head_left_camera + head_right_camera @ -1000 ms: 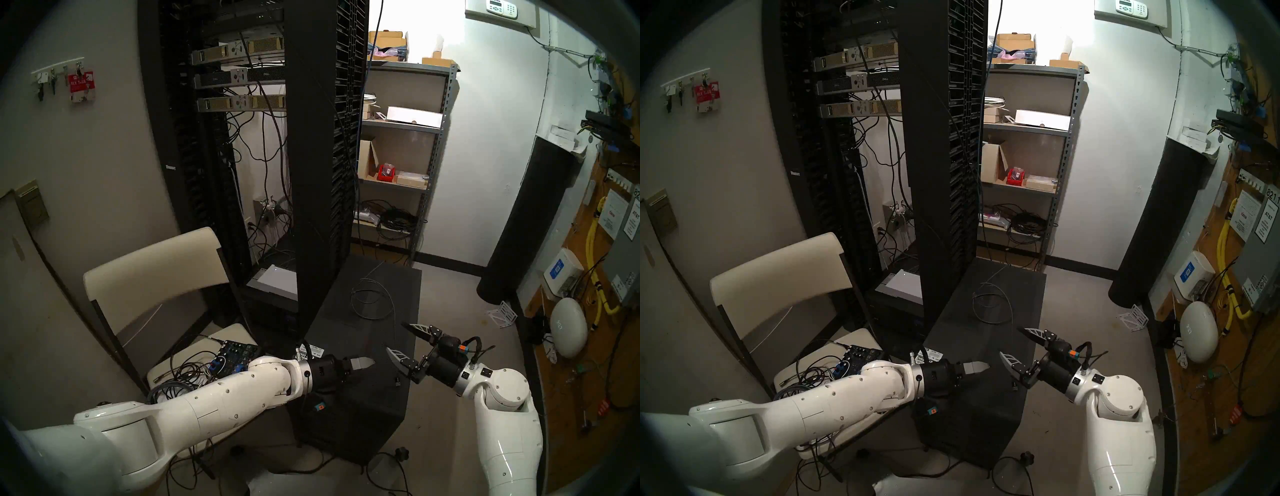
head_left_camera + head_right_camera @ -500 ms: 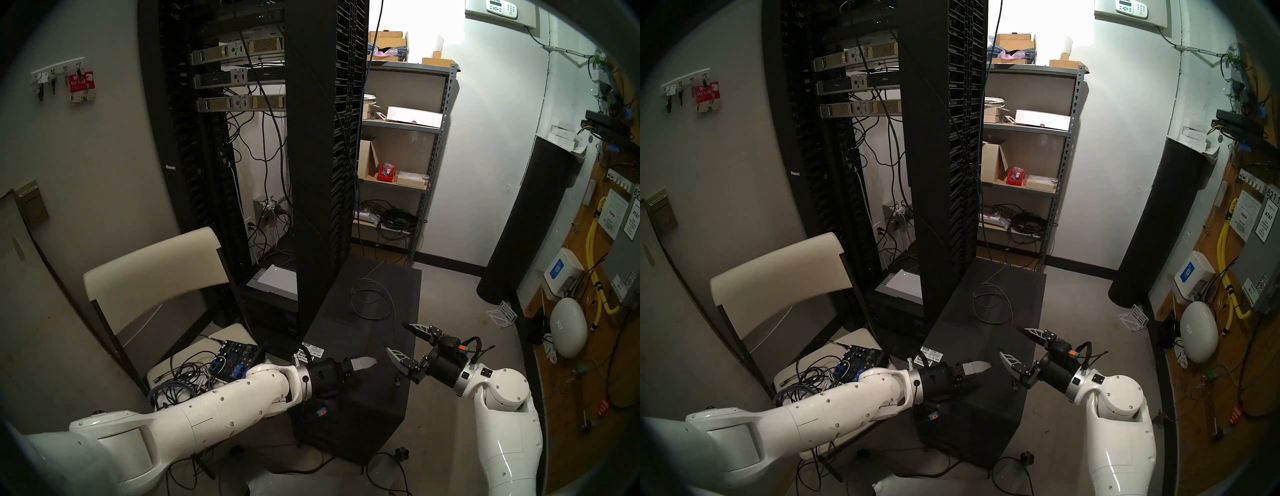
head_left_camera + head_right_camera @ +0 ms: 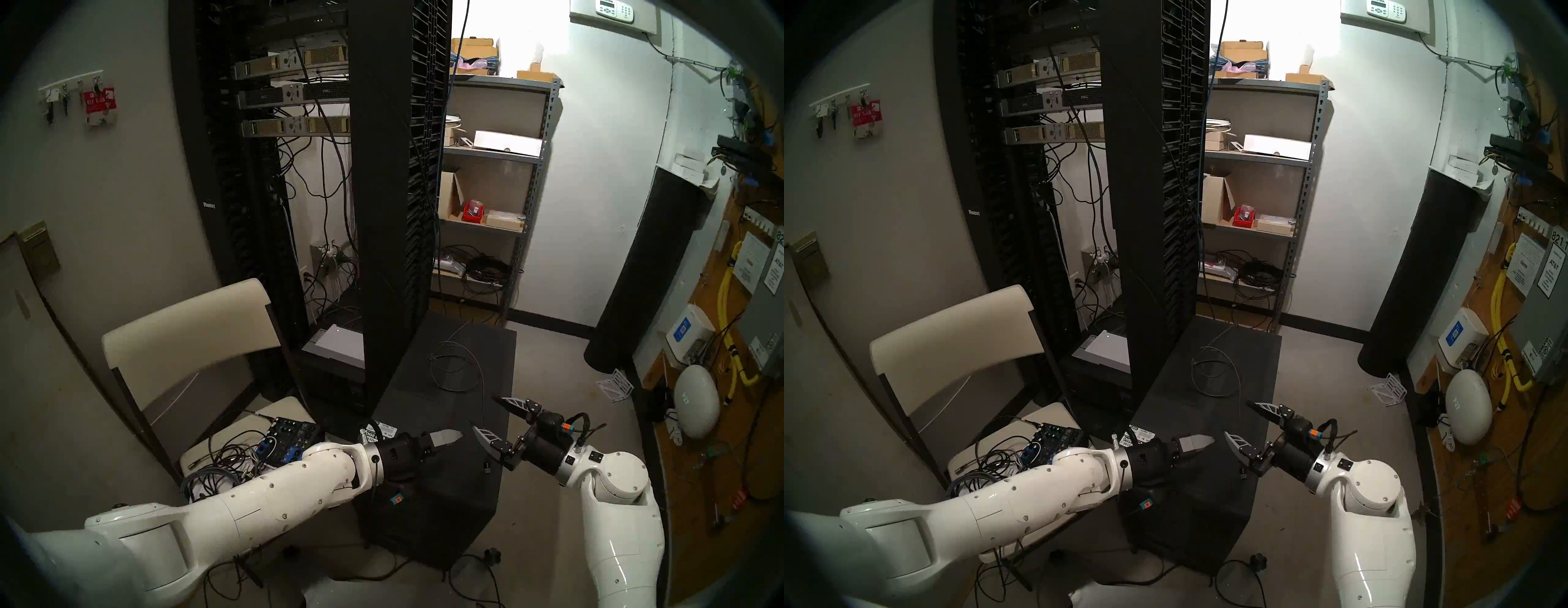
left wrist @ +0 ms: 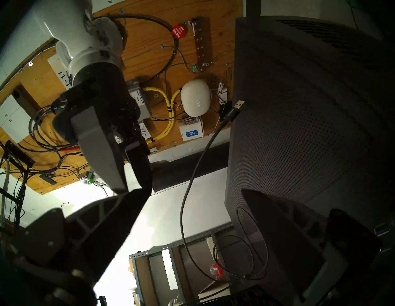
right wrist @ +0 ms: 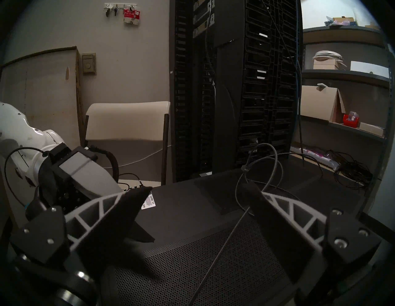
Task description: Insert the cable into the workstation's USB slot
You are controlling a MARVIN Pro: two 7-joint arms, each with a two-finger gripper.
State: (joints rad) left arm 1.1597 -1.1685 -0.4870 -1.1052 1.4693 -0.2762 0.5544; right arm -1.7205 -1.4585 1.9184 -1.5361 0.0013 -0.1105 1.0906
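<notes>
A tall black server rack stood against the far pale wall. A cream folding chair sat left; grey metal shelving stood far right.

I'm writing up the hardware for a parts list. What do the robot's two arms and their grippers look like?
Both arms are glossy white jointed shells with small screws, a silver ring, then a black wrist. A thin black cable and an orange tag sit at each wrist. The left gripper and right gripper have pointed black fingers with pale grey trussed backs.
</notes>
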